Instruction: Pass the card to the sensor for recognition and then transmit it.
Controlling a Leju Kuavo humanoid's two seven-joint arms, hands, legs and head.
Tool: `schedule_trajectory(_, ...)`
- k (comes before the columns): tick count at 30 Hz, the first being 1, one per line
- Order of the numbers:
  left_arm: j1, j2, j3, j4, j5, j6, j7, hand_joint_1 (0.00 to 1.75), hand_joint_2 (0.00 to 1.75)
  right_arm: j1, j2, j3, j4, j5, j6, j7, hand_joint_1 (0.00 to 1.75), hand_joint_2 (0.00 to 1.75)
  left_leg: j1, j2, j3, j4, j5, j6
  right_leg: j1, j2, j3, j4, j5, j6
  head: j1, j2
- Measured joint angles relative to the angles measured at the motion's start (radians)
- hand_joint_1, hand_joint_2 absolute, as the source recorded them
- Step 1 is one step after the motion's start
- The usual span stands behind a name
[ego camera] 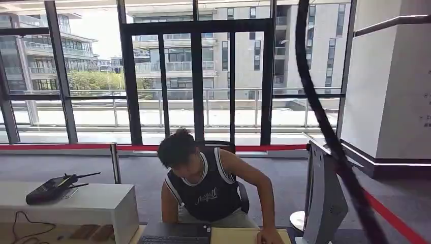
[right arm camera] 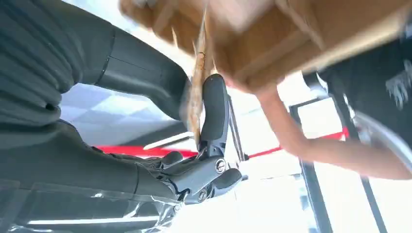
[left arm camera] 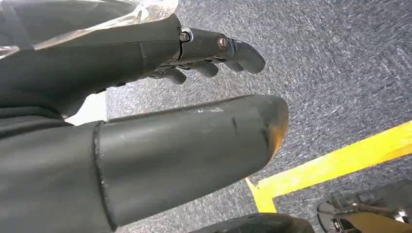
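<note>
Right hand (right arm camera: 204,145) is pinching a thin tan card (right arm camera: 197,94), seen edge-on in the right wrist view, between the thick thumb and a dark finger (right arm camera: 215,109). Grip sits at one end of the card; the rest sticks out free. The wooden desk is right at the card's far end, blurred; a person's hand is beyond it, on the desk. Arm of that person runs off toward the window.

Left hand (left arm camera: 209,58) hangs over grey carpet w/ a yellow floor line (left arm camera: 340,160); fingers loosely apart, holding nothing.

Head view: person (ego camera: 208,188) in a dark jersey sits across the desk (ego camera: 249,235), leaning fwd, one arm reaching down toward the desk edge. Laptop (ego camera: 175,235) at the near edge, grey monitor back (ego camera: 325,198) beside it. Black radio (ego camera: 53,188) on a white counter (ego camera: 96,203), well apart. No sensor that I can pick out.

Judgement: looks like the hand-over stage. Risks:
- thin card, end-only pinch: could twist or slip if the person pulls at an angle.
- if the fingers let go before the person has a firm hold, card drops to the desk or floor.
- if the fingers hold on too long, card bends or gets tugged.
- blur means fast motion near the hand, so a finger bump is possible.
</note>
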Motion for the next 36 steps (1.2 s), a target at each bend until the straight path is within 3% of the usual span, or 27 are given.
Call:
schedule_trajectory(8,0.0,0.0,0.0,0.0,-0.003,-0.006,-0.007,0.0,0.0,-0.045,-0.039,-0.038,-0.193,0.058,0.098,0.052,1.75,1.75,0.0,0.0,0.0,0.0,0.0,0.0,0.0,0.0,0.0,0.0,0.0,0.0,0.0,0.0)
schedule_trajectory(14,-0.001,0.0,0.0,0.0,-0.021,-0.016,-0.021,0.0,0.0,-0.109,-0.033,-0.042,-0.214,0.065,0.189,0.028,1.75,1.75,0.0,0.0,0.0,0.0,0.0,0.0,0.0,0.0,0.0,0.0,0.0,0.0,0.0,0.0)
schedule_trajectory(22,-0.004,0.001,-0.005,0.0,-0.053,-0.017,-0.02,0.0,0.0,-0.299,0.037,-0.034,-0.013,0.021,0.196,-0.036,1.75,1.75,0.0,0.0,-0.001,0.0,0.001,0.0,0.0,0.0,0.0,0.001,0.0,-0.001,0.0,0.0)
schedule_trajectory(29,-0.005,0.002,-0.021,0.0,-0.055,-0.013,-0.017,0.0,0.0,-0.397,0.078,-0.032,0.159,-0.023,0.184,-0.004,1.75,1.75,0.0,0.0,-0.001,0.0,0.001,0.0,0.0,0.0,-0.001,0.001,0.0,-0.001,0.0,0.0)
schedule_trajectory(36,-0.005,0.002,-0.027,0.0,-0.055,-0.012,-0.016,0.0,0.0,-0.416,0.099,-0.039,0.266,-0.061,0.17,0.006,1.75,1.75,0.0,0.0,-0.001,0.0,0.001,0.0,0.0,0.0,-0.001,0.0,0.0,-0.001,0.0,0.0)
